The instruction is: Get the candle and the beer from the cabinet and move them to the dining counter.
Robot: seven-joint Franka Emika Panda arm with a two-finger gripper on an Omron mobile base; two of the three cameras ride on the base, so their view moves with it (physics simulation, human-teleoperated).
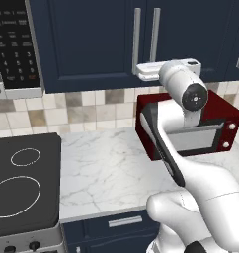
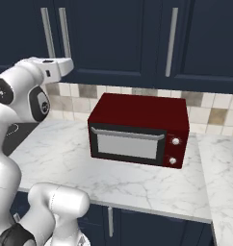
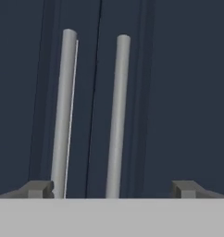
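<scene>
My arm rises from the base, elbow bent low in front of the counter, wrist level and aimed at the cabinet [image 1: 92, 39]. My gripper [image 3: 112, 189] faces its two closed doors, jaws spread wide and holding nothing. Both handles [image 3: 117, 115] stand between my fingertips [image 3: 38, 189], the left handle just beside my left tip; contact unclear

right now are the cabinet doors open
No, both navy cabinet doors sit shut, their two silver bar handles side by side ahead of the open pincer.
</scene>
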